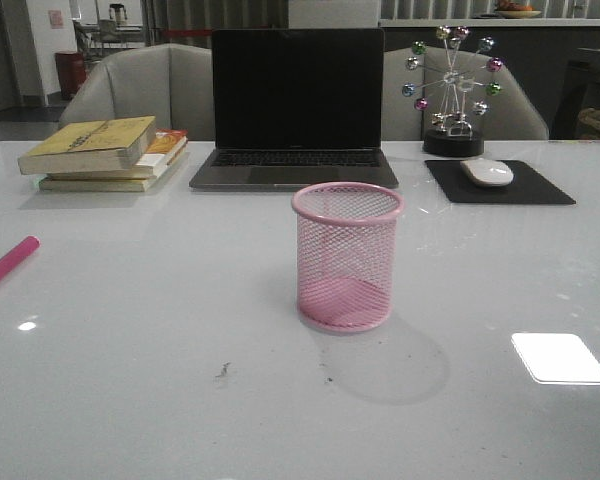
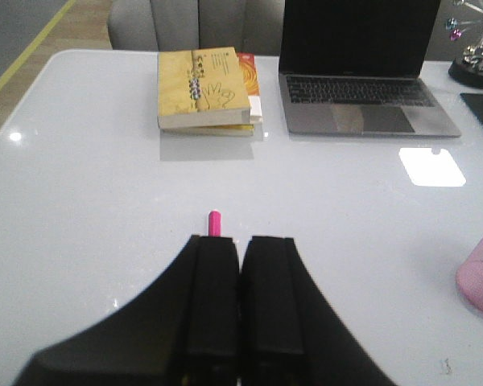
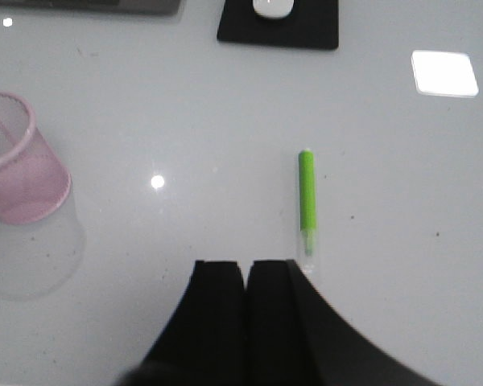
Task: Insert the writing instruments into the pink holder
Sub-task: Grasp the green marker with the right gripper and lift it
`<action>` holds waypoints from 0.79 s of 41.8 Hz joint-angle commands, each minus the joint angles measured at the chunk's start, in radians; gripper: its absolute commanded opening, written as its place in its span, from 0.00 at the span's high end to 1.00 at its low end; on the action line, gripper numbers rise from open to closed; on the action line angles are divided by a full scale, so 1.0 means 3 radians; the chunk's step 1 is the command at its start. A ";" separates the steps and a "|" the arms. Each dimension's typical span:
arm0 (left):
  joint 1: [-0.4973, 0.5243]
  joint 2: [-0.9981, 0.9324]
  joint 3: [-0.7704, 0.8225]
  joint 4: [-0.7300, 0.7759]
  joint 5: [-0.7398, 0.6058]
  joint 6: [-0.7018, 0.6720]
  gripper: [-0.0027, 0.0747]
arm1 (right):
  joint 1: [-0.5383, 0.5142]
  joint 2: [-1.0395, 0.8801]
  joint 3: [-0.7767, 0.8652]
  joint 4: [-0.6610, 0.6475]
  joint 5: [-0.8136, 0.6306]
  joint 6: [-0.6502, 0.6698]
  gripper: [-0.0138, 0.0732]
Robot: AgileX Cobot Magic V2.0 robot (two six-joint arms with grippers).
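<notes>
A glossy white worktop (image 1: 130, 380) fills the scene, with grey chairs and a dim office behind it. Along its far edge sit one open laptop (image 1: 296, 110) with a dark screen, a stack of books (image 1: 105, 153) topped by a yellow paperback, one black mouse pad (image 1: 500, 183) carrying a white mouse (image 1: 487, 172), and a desk toy (image 1: 453, 90) of coloured metallic balls on spokes.

The pink holder (image 1: 346, 256), a single wire-mesh cylinder with a rolled rim and solid base, stands upright and empty at the middle of the worktop.

There are two writing instruments. The magenta marker (image 1: 7, 263) lies flat at the worktop's left edge, well apart from the holder; the left wrist view shows only its tip beyond the left gripper (image 2: 239, 249). The lime green marker (image 3: 307, 199), smooth and cylindrical with a pale tip, appears only in the right wrist view, lying flat well below the right gripper (image 3: 245, 273).

Both pairs of black jaws are closed together, holding nothing.
</notes>
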 commanded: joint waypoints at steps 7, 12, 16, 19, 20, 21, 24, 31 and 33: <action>-0.0014 0.0241 0.0011 -0.0045 -0.0329 0.0000 0.84 | 0.0018 0.0464 -0.0062 -0.0031 -0.0104 -0.0002 0.78; -0.0014 0.0351 0.0051 -0.0031 -0.0329 0.0042 0.83 | 0.0018 0.0705 -0.0062 -0.0055 -0.0156 0.0001 0.58; -0.0041 0.0422 0.0051 -0.0046 -0.0364 0.0068 0.73 | -0.0024 0.0934 -0.0078 -0.0075 -0.0257 0.0035 0.37; -0.0150 0.0459 0.0051 -0.0046 -0.0426 0.0073 0.56 | -0.0143 0.1166 -0.0143 -0.0075 -0.0299 0.0126 0.30; -0.0210 0.0470 0.0051 -0.0046 -0.0449 0.0073 0.48 | -0.0200 0.1258 -0.0179 -0.0078 -0.0302 0.0153 0.30; -0.0263 0.0484 0.0051 -0.0046 -0.0463 0.0073 0.42 | -0.0246 0.1329 -0.0213 -0.0078 -0.0302 0.0153 0.30; -0.0467 0.0512 0.0051 -0.0040 -0.0463 0.0073 0.28 | -0.0392 0.1579 -0.0348 -0.0078 -0.0299 0.0153 0.30; -0.1008 0.0557 0.0051 -0.0039 -0.0396 0.0073 0.28 | -0.0574 0.2295 -0.0777 -0.0082 -0.0283 0.0090 0.30; -0.1147 0.0557 0.0051 -0.0039 -0.0389 0.0073 0.29 | -0.0574 0.2477 -0.0915 -0.0082 -0.0273 0.0057 0.30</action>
